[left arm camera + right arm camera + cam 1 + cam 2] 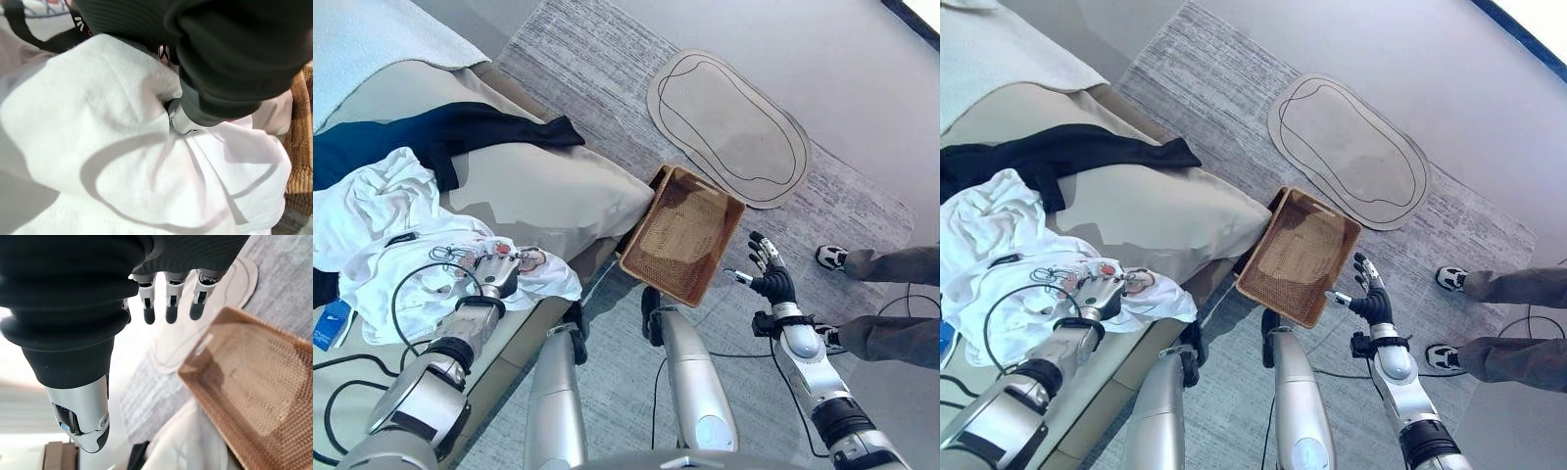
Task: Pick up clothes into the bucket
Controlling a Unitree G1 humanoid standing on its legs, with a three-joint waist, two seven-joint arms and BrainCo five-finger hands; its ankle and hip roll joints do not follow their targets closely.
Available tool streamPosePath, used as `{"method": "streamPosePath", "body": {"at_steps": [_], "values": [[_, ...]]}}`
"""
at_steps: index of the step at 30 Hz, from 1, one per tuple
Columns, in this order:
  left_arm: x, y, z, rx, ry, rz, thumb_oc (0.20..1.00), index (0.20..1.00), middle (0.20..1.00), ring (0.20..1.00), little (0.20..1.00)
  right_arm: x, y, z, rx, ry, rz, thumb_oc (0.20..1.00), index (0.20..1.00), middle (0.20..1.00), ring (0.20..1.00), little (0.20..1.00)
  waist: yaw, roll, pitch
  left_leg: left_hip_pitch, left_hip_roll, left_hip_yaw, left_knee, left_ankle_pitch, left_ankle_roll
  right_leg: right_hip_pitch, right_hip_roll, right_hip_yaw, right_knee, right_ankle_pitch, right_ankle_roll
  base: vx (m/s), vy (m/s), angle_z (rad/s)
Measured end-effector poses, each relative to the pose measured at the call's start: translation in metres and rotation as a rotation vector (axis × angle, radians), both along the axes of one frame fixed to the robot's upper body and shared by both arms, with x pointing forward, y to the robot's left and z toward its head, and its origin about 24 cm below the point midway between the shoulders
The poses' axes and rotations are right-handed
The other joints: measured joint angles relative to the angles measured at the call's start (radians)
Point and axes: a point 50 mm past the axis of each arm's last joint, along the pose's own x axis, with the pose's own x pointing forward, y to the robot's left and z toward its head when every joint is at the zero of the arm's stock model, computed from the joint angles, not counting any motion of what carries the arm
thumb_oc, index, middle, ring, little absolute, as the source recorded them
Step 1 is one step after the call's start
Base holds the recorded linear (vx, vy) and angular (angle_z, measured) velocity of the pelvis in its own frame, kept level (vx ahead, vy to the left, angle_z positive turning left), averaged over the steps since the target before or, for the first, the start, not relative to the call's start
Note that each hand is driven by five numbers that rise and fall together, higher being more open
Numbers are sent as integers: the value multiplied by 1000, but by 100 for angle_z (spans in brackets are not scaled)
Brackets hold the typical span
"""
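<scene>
Left eye view shows a brown woven basket (pixel 682 234) standing on the grey carpet (pixel 607 88), just beside the edge of the bed (pixel 538 191). I see no clothes in the basket; only its woven bottom shows.

On the bed lies a white shirt (pixel 382 220), crumpled, with a printed drawing on it. A dark blue garment (pixel 460 132) lies across the bed behind the white shirt and touches it. The left hand (pixel 496 268) rests on the lower edge of the white shirt, near the printed part. In the left wrist view the white cloth hides the fingertips, so I cannot tell if they are closed on the shirt or not.

The right hand (pixel 769 269) hangs in the air just beside the basket, on the side away from the bed. It touches nothing. In the right wrist view its fingers (pixel 168 306) are straight and relaxed, and it holds nothing.

A pale oval mat (pixel 729 127) lies on the carpet behind the basket. A person's legs and shoes (pixel 862 294) show at the right side, near the right hand.
</scene>
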Motion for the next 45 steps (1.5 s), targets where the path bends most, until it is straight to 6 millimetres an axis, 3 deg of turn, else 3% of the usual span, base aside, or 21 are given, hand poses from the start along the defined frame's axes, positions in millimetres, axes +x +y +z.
{"method": "streamPosePath", "body": {"at_steps": [3,8,10,11,13,16,18,19,23,31,36,45], "values": [[-3,-4,-5,-22,8,-1,200,200,200,200,200,0,1,-2,-1,13,-1,1000,1000,1000,1000,1000,5,2,-2,47,-4,0,-25,0,0,43,-5,-5,-14,0,0,42,-8,5],[-14,-23,-21,-147,-27,-6,200,200,200,200,200,-8,2,-15,-15,66,1,1000,1000,1000,1000,1000,30,15,-19,243,-19,-3,-178,37,1,223,-6,-20,-122,12,9,77,-15,7],[-19,-25,-25,-170,-35,-1,200,200,200,200,200,-6,2,-14,-20,63,1,1000,1000,1000,1000,1000,48,32,-50,262,-20,-7,-213,41,5,241,-7,-30,-143,12,9,96,-25,6],[-21,-29,-19,-234,-95,-3,200,200,200,200,200,-8,1,-17,-24,76,-9,1000,1000,1000,1000,1000,54,34,-47,301,-21,-7,-250,78,2,279,-6,-44,-169,32,10,86,-27,21],[-25,-34,-12,-292,-153,-37,200,200,200,200,200,-13,0,-22,-30,100,-21,1000,1000,1000,1000,1000,67,41,-45,375,-27,-28,-300,93,5,357,-6,-66,-208,34,11,88,-35,25],[-34,-36,27,-422,-347,-99,200,200,200,200,200,-20,-5,-28,-37,128,-42,1000,1000,1000,1000,1000,103,52,-46,503,-27,-41,-389,112,1,482,2,-86,-280,35,11,53,-21,13],[-44,-26,51,-457,-433,-100,200,200,200,200,200,-16,1,-25,-34,117,-20,1000,1000,1000,1000,1000,118,54,-47,545,-25,-42,-424,115,-2,523,9,-94,-311,35,13,54,-23,8],[-50,-21,73,-476,-533,-113,200,200,200,200,200,-18,2,-27,-40,125,-7,1000,1000,1000,1000,1000,117,58,-52,579,-24,-49,-455,127,-4,559,15,-101,-337,40,15,47,-27,15],[-55,-21,99,-562,-605,-151,200,200,200,200,200,-11,19,-24,-87,136,118,1000,1000,1000,1000,1000,152,72,-79,630,-18,-57,-489,134,-10,623,26,-115,-392,48,18,47,-34,5],[-54,-45,136,-874,-666,-309,200,200,200,200,200,17,76,7,-125,26,405,1000,1000,1000,1000,1000,162,75,-120,723,-8,-54,-525,139,-12,747,48,-122,-499,82,24,44,-25,-2],[-49,-58,155,-1085,-705,-389,200,200,200,200,200,20,102,10,-134,21,518,1000,1000,1000,1000,1000,165,82,-167,756,-7,-54,-546,141,-15,782,53,-123,-526,88,27,46,-20,0],[-33,-122,188,-1240,-652,-692,200,200,200,200,200,27,136,19,-248,-20,626,1000,1000,1000,1000,1000,164,106,-201,785,-8,-54,-563,145,-19,828,61,-125,-570,113,29,9,-2,0]]}}
